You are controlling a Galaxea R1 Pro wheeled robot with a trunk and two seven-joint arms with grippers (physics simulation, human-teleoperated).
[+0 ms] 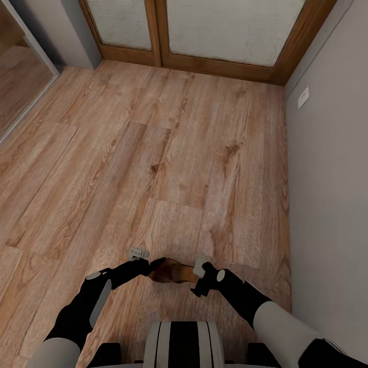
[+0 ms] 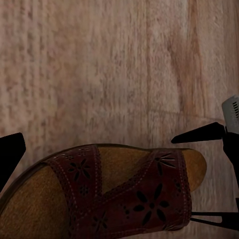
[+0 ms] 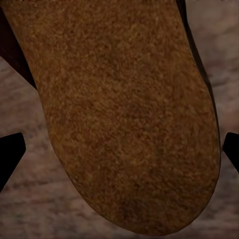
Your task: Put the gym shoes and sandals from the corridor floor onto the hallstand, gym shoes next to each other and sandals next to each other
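Fingers (image 3: 10, 154) of right gripper (image 3: 119, 154) spread wide, flanking maroon leather sandal (image 1: 171, 271) with tan footbed. Left gripper (image 1: 153, 267) at sandal's other end, grip indeterminate. Held above wood-plank corridor floor (image 1: 168, 153).

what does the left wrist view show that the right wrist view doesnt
Left wrist view: the maroon leather sandal's wide strap with flower cutouts, plus the other arm's tool beyond the heel. Right wrist view: a close look along the tan suede-like footbed, only a bit of strap visible. Both share the same sandal and the light brown wood-plank floor beneath it.

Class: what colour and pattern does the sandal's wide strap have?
Dark maroon with cut-out flower shapes and pale stitching, on the sandal; clearest in the left wrist view.
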